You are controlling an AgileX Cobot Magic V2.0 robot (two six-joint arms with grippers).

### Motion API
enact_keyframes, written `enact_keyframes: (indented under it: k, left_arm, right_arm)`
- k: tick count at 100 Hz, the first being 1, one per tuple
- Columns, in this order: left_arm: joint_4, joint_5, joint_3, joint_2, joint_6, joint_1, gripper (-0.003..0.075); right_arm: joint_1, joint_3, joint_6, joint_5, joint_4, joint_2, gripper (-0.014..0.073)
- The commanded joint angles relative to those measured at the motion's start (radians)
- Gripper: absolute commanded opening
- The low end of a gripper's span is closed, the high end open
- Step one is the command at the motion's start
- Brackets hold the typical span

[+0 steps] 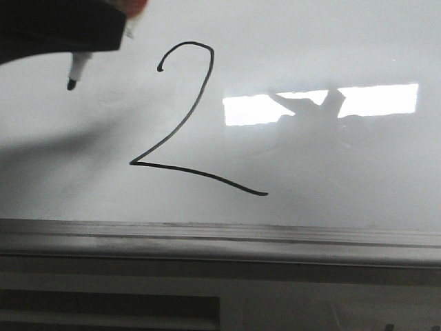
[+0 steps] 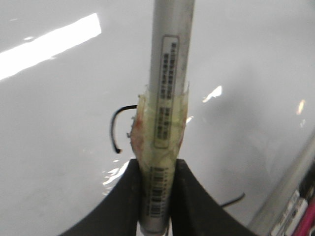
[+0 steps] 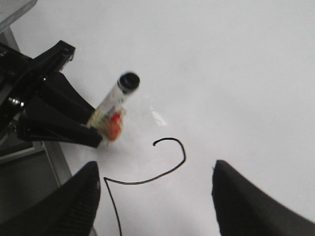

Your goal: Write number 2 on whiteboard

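Note:
A black hand-drawn number 2 point(image 1: 189, 117) stands in the middle of the whiteboard point(image 1: 344, 165). It has a hooked top, a long diagonal and a base stroke running right. My left gripper point(image 2: 157, 167) is shut on a grey marker point(image 2: 170, 73) wrapped in tape. In the front view the marker tip point(image 1: 74, 74) hangs at the upper left, lifted off the board, left of the 2's hook. Part of the hook shows in the left wrist view point(image 2: 117, 125). My right gripper point(image 3: 155, 182) is open and empty above the 2 point(image 3: 162, 167).
The board's grey metal frame point(image 1: 220, 238) runs along the near edge. A bright rectangular light reflection point(image 1: 320, 103) lies on the board right of the 2. The left arm point(image 3: 44, 108) shows in the right wrist view beside the board's edge.

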Motion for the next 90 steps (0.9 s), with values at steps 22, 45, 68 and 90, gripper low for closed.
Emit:
enact_keyframes:
  k: [22,45,68,90]
  left_arm:
    - [-0.413,0.103,-0.033,-0.013,-0.010,0.089,-0.0019]
    - [-0.483,0.050,-0.033,0.024,-0.010,0.089,-0.0020]
    - [-0.571,0.104,-0.033,0.068,-0.010,0.089,-0.0020]
    - [-0.569,0.111,-0.033,0.068,-0.010,0.089,-0.0019]
  right_arm:
    - [-0.036,-0.030,-0.006,0.049,-0.036,-0.114,0.0367]
    - [-0.036,-0.030,-0.006,0.077,-0.036,-0.107,0.0367]
    - [-0.036,-0.030,-0.006,0.075,-0.036,-0.099,0.0367]
    - [-0.036,-0.030,-0.006,0.075,-0.036,-0.099,0.0367]
